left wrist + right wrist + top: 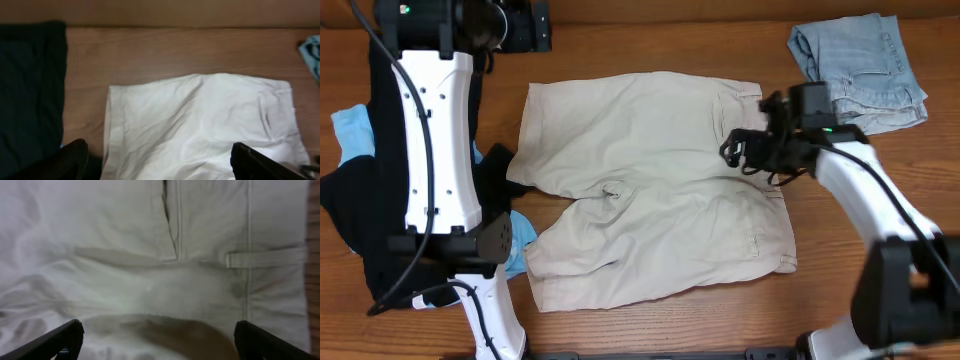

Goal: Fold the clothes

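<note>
Beige shorts (640, 180) lie spread flat on the wooden table, waistband to the right, legs to the left. My right gripper (745, 150) is open and hovers just above the waistband, near the fly and a belt loop (260, 258). The right wrist view is filled with the shorts (150, 255), its fingers wide apart (159, 340). My left gripper (160, 162) is open high above the table, beyond the back left corner of the shorts (200, 125).
Folded light-blue jeans (860, 70) lie at the back right. Black and blue garments (360, 190) are piled at the left edge under the left arm; the black cloth shows in the left wrist view (27, 90).
</note>
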You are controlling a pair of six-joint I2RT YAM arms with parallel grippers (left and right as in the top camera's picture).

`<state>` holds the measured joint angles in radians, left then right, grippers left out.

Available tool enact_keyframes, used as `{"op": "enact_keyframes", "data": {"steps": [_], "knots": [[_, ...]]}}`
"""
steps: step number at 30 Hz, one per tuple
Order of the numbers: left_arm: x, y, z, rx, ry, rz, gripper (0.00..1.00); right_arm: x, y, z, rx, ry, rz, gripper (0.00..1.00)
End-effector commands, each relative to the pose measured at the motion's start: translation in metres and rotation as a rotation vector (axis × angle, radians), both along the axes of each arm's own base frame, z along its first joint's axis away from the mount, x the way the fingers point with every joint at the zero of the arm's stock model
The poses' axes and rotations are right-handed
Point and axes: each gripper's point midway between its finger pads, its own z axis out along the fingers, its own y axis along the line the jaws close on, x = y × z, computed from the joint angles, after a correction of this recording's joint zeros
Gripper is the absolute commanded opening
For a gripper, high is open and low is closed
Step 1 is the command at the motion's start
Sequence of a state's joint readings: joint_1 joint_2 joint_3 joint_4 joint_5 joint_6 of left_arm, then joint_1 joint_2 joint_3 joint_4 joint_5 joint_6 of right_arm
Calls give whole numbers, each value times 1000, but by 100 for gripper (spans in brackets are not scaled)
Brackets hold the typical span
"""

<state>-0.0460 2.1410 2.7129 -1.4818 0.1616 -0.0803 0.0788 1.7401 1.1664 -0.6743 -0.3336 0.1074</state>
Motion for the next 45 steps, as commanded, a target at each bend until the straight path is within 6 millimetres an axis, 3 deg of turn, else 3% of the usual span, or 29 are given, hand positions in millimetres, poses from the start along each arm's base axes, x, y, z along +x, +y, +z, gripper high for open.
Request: {"op": "enact_keyframes", "data": {"steps": [1,8,13,21,29,31,34,38,42,45], "knots": [[-4,-16,3,-26,-7,-85,93,8,3,-31,-8,45,12,100],[-5,-22,3,-6,-14,-120,94,11,1,-71,-22,103,5,100],[-5,-19,0,17,-6,-110,96,9,-39,-99,-176,176,-174,100],[-2,-9,-2,69,-7,-75,98,8,-101,-100,-147,215,-349,100],[5,-1,2,107,-37,-47,100,22,-123,-90,-115,173,-404,100],[11,6,6,139,-67,-18,100,34,-122,-72,-92,151,-401,100],[14,10,22,141,-123,10,100,50,-121,-21,-70,110,-396,100],[-9,11,65,69,-195,86,100,55,-122,94,-66,-19,-400,100],[-52,15,102,43,-239,111,100,24,-116,206,-53,-172,-401,100],[-83,17,118,43,-253,111,100,-17,-109,267,-49,-271,-403,100]]}}
